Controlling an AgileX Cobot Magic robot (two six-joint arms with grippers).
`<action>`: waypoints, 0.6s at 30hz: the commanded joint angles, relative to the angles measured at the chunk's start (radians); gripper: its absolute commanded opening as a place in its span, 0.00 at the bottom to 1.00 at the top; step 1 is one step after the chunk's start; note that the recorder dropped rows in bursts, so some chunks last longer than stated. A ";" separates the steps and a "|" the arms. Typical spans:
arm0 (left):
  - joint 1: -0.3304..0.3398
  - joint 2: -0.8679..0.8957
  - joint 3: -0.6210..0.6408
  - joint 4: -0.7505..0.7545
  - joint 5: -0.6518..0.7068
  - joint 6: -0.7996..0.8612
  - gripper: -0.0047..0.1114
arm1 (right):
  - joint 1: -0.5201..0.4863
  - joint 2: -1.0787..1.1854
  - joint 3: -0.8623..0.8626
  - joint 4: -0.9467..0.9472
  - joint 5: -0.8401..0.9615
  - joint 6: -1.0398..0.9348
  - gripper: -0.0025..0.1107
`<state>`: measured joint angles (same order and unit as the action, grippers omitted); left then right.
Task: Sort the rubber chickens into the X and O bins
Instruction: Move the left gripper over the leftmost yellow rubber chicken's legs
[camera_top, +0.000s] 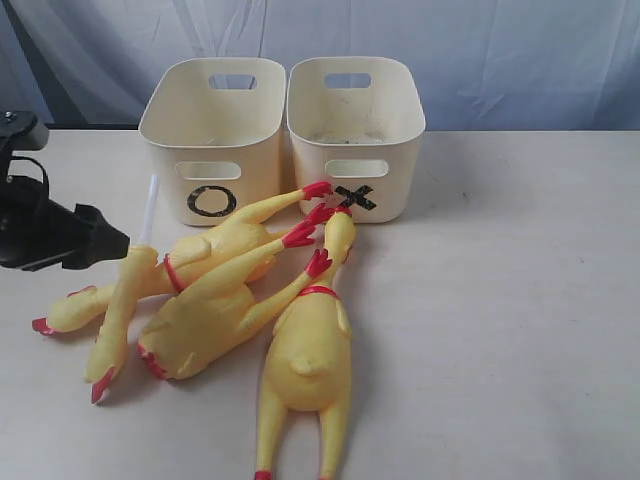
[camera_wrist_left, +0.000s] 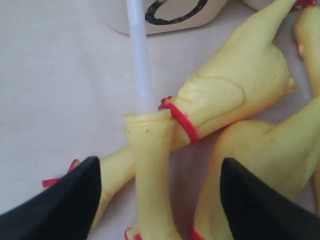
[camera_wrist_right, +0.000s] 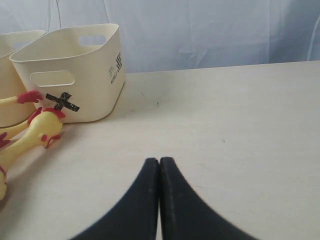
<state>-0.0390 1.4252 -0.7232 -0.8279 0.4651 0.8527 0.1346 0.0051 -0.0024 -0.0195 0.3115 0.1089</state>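
Observation:
Four yellow rubber chickens lie in a heap in front of the bins. The thinnest chicken has a white tube and lies across a second chicken. A third chicken and the largest chicken lie to their right. The O bin and X bin stand side by side behind them. My left gripper is open, its fingers still above and short of the thin chicken, not touching it. My right gripper is shut and empty over bare table, out of the exterior view.
The cream table stretches bare to the right of the heap. A blue cloth backdrop hangs behind the bins. Both bins look empty from here.

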 joint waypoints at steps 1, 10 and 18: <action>-0.026 0.080 -0.038 -0.025 -0.012 0.033 0.61 | -0.005 -0.005 0.002 -0.005 -0.006 -0.002 0.02; -0.105 0.185 -0.087 -0.020 -0.133 0.093 0.61 | -0.005 -0.005 0.002 -0.005 -0.006 -0.002 0.02; -0.109 0.216 -0.102 -0.012 -0.131 0.093 0.61 | -0.005 -0.005 0.002 -0.005 -0.006 -0.002 0.02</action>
<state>-0.1418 1.6376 -0.8192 -0.8396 0.3409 0.9438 0.1346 0.0051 -0.0024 -0.0195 0.3115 0.1089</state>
